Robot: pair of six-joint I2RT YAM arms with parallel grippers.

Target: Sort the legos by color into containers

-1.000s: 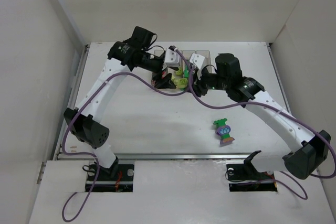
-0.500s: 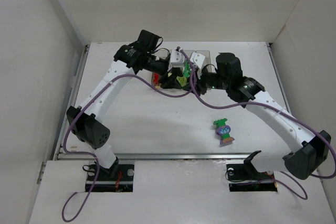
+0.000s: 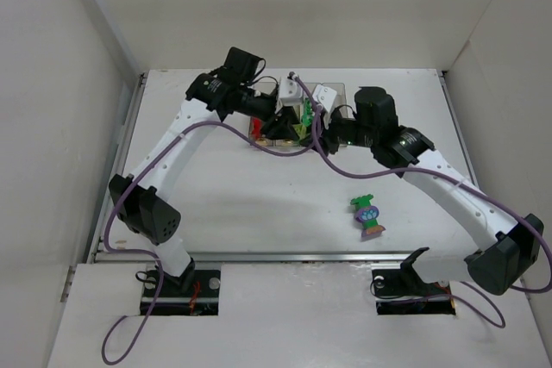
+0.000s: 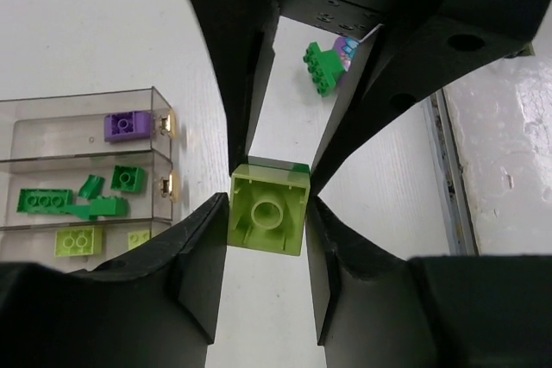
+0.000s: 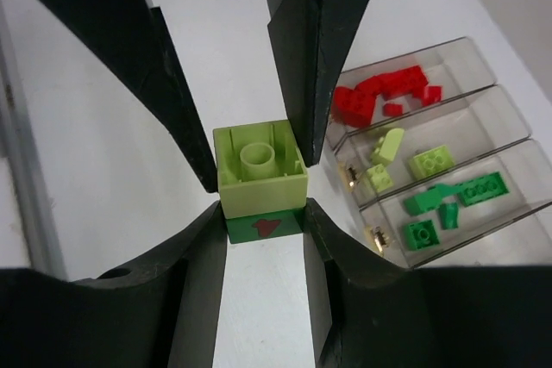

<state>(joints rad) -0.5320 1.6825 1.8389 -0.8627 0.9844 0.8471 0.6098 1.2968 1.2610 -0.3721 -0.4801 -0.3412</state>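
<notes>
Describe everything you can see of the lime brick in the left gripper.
The lime brick is a small square block of glossy plastic, hollow underside with one round tube facing both wrist cameras. The left gripper clamps two opposite sides. It is joined to a green brick, which the right gripper grips. Both are held in the air, beside the bins.

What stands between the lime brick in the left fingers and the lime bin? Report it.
The green brick still joined to it. The lime brick sits clamped in the left fingers, and the green brick is held in the right fingers.
</notes>
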